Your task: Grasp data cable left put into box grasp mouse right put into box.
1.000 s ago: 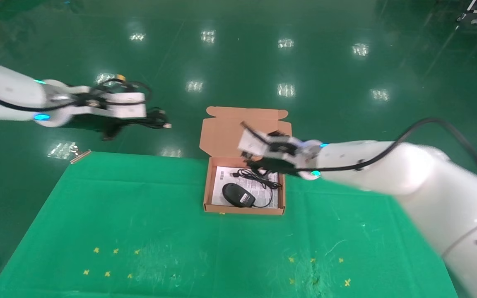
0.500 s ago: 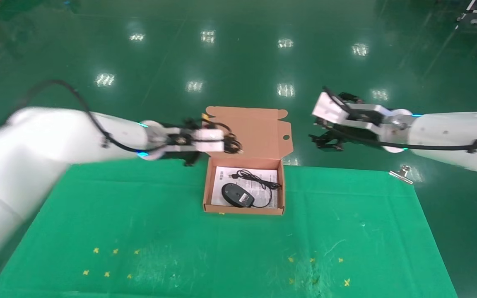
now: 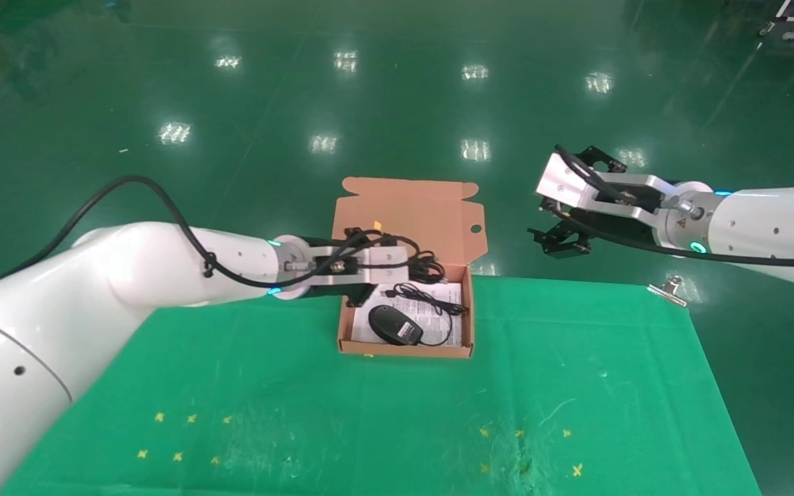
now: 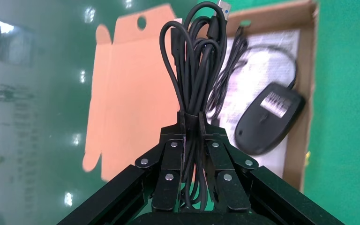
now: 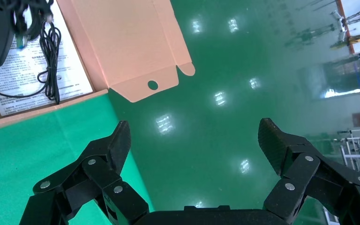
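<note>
The orange-brown box (image 3: 405, 349) lies open at the table's far middle, its lid flap (image 3: 411, 220) folded back. The black mouse (image 3: 395, 324) lies inside on the white leaflet, with its cord beside it. My left gripper (image 3: 419, 266) is shut on the data cable (image 3: 430, 269), a black looped bundle, and holds it over the box's far part. In the left wrist view the bundle (image 4: 194, 61) stands up from my gripper (image 4: 192, 126), with the mouse (image 4: 268, 119) beyond it. My right gripper (image 3: 561, 241) is open and empty, off to the right of the box, over the floor (image 5: 194, 136).
The table is covered by a green cloth (image 3: 397, 420) with small yellow marks near the front. A metal clip (image 3: 669, 289) sits on the far right edge. Glossy green floor lies beyond the table.
My left arm swung in from the far left, carrying the cable to above the box. My right arm drew back from the box to the right, with the mouse left inside.
</note>
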